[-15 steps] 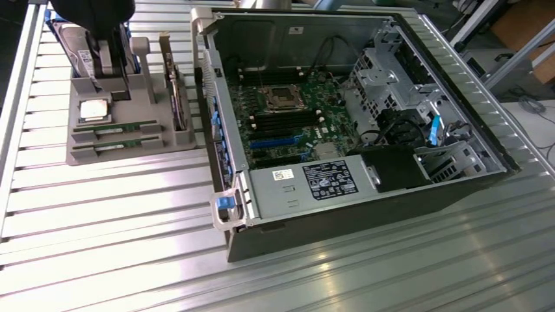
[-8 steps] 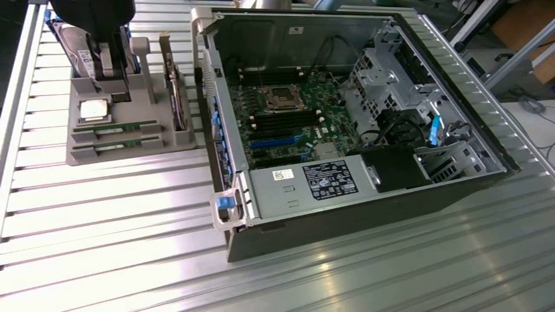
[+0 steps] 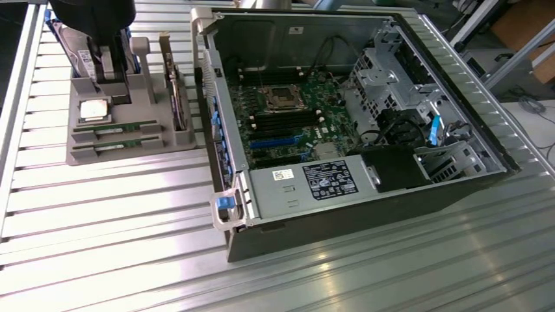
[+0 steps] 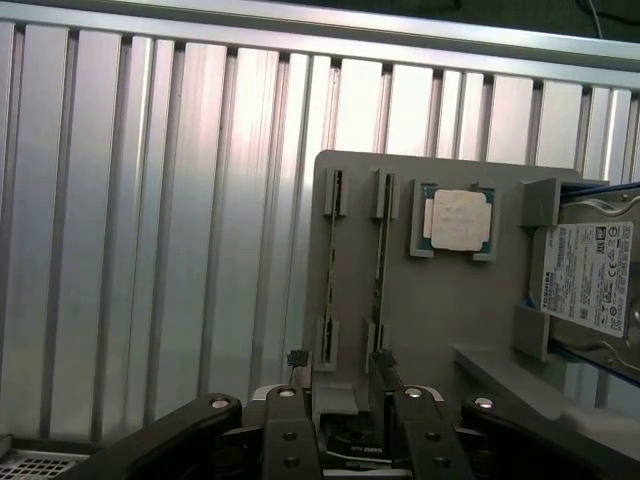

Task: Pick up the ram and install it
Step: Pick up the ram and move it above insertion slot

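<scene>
The black two-fingered hand is partly open and grips nothing, hovering over the grey plastic holder on the ribbed aluminium bench. The long, thin green ram stick stands on edge in its slot, just beyond the fingertips and untouched, with its twin in the neighbouring slot.

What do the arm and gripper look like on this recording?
The gripper is black, with angled linkage bars on each side joined by round silver pins. Its two fingers are flat, dark and dotted with small screw heads. In the exterior view, the arm ends in a bulky black block.
</scene>
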You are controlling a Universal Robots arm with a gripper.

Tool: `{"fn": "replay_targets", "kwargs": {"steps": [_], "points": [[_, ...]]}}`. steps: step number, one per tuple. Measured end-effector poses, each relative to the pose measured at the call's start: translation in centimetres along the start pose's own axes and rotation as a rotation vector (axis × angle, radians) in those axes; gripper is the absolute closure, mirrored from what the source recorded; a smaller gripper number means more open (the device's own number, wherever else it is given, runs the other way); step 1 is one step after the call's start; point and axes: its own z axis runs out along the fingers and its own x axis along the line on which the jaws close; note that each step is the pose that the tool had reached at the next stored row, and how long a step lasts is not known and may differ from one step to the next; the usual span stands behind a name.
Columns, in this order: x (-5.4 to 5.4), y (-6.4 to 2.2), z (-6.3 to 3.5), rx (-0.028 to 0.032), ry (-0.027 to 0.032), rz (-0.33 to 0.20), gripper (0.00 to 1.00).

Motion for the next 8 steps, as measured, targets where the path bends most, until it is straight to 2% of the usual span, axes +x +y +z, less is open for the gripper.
{"fn": "replay_targets", "kwargs": {"steps": [8], "points": [[0.08, 0.02, 0.34, -0.0002, 0.0003, -0.008, 0.64]]}}
